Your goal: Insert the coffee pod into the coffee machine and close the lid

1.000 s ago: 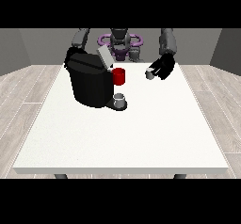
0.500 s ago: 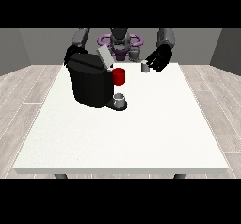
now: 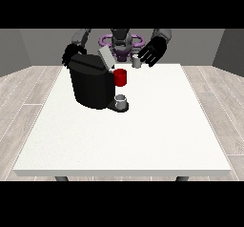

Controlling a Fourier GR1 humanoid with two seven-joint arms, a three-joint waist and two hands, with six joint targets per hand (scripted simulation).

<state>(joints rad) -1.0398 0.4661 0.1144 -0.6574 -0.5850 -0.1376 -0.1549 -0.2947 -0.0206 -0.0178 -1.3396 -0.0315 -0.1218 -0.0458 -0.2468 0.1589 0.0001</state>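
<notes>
Hand at the view's right [image 3: 153, 52] pinches the coffee pod [image 3: 137, 63] above the surface [image 3: 143, 126] (coffee machine [image 3: 93, 82] lid [image 3: 106, 58] up).

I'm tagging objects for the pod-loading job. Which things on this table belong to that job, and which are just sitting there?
Part of the job:
- coffee pod, held by the hand at the view's right
- coffee machine, its lid tilted up
- hand at the view's left, behind the machine

Just there:
- small grey cup on the machine's base
- white table
</notes>
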